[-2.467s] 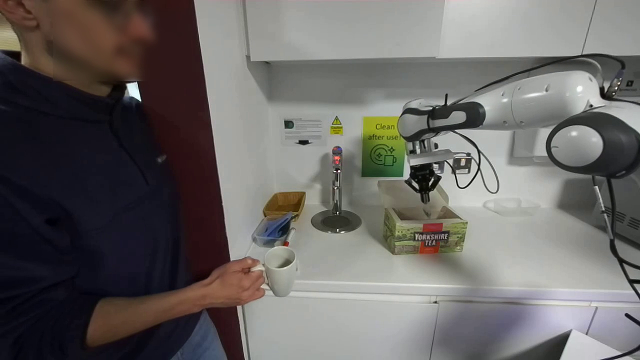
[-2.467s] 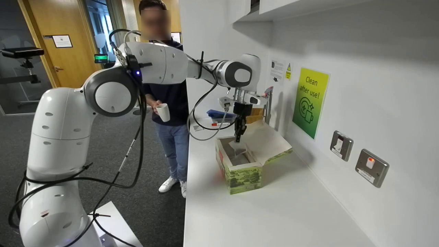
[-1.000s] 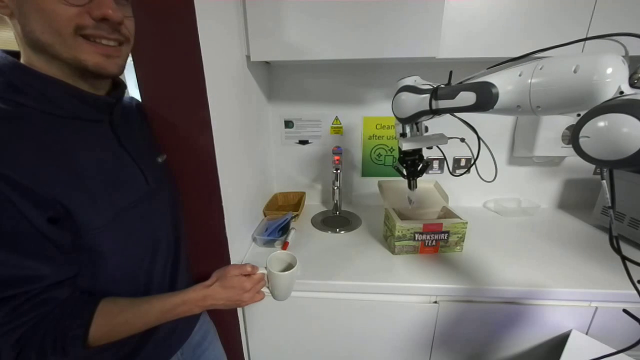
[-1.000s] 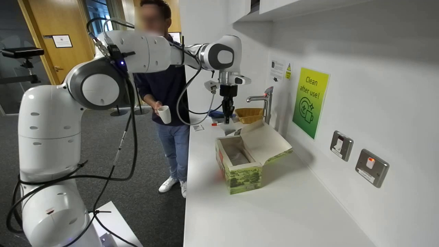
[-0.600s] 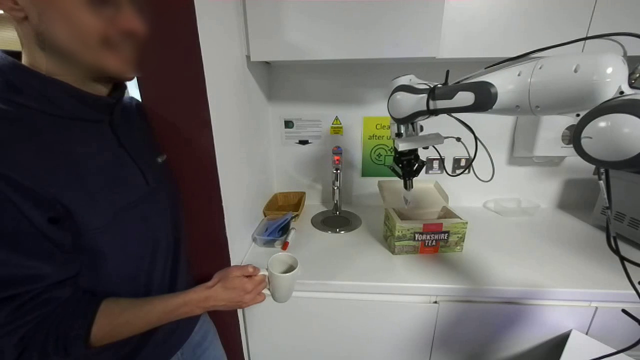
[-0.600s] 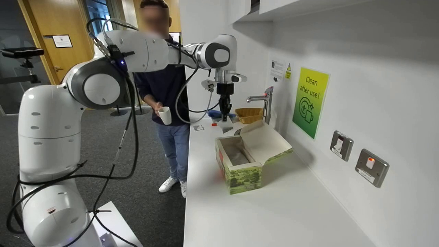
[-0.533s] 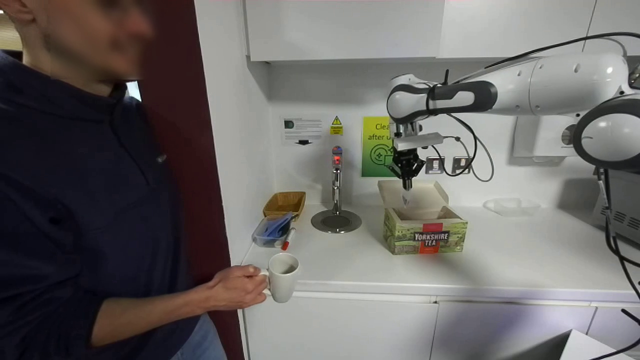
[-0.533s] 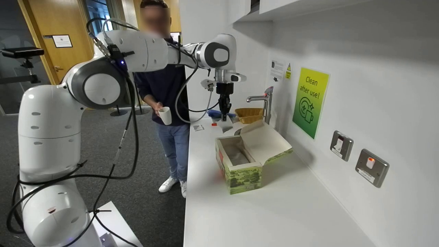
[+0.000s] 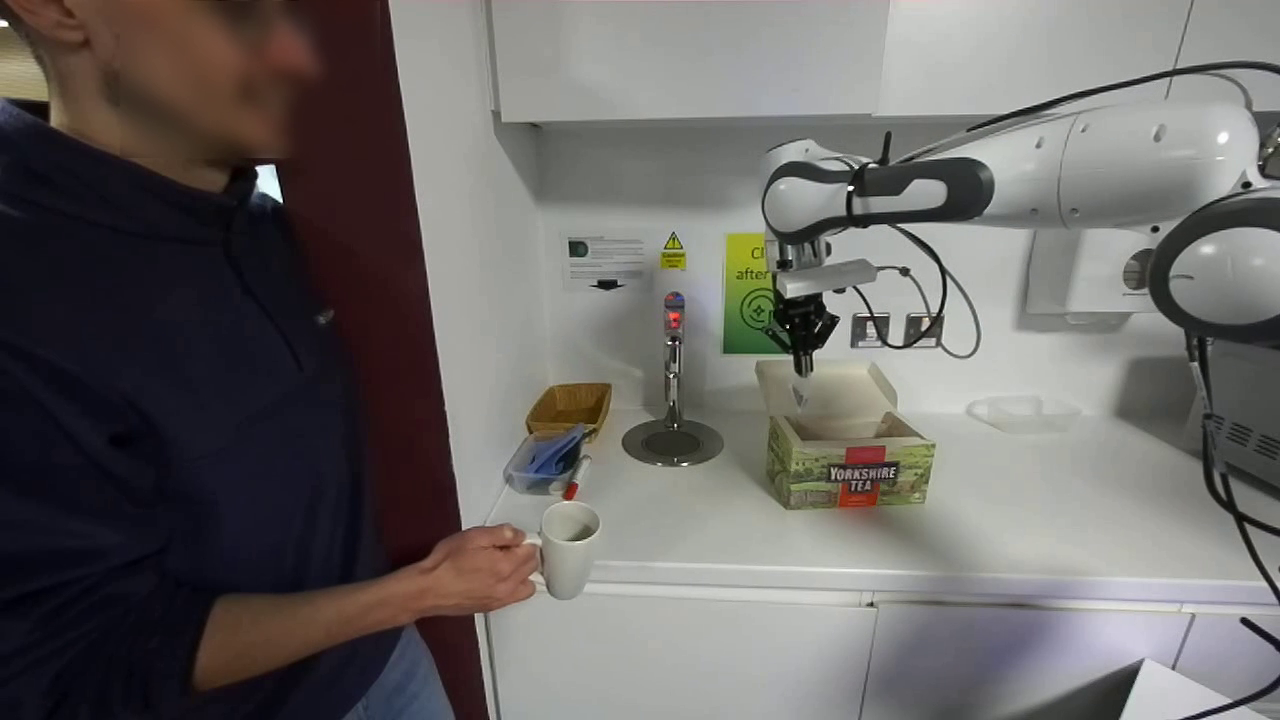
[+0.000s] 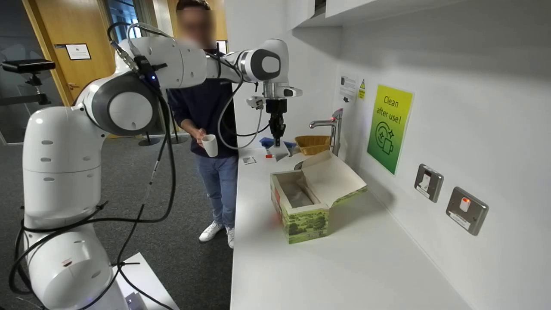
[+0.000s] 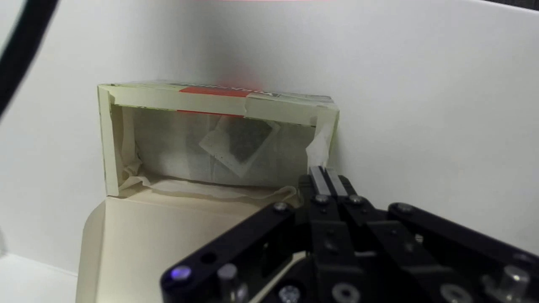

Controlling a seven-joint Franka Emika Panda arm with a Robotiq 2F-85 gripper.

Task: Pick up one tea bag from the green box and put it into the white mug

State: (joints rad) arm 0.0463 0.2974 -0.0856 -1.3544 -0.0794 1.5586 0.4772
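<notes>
The black two-finger tool (image 9: 804,372) is clenched on a thin, pale paper tea bag (image 9: 800,393), above rim height by the low green cardboard box (image 9: 800,482) with its red label and upright cream lid. The bag seems pinched near one tip, so a jerk could drop it on the smooth white bench (image 9: 700,525). The plain white ceramic mug (image 9: 568,562) is in a person's bare hand (image 9: 478,578), well apart from the tool; if that hand drifts, or the bag clings on release, it may miss. In an exterior view the mug (image 10: 210,146) shows beside the bench, over grey carpet (image 10: 189,224), where a miss might land. Only the wrist view reveals a flat second bag (image 11: 248,136) inside the box; there I cannot tell the gripped one from the pale box edge.
</notes>
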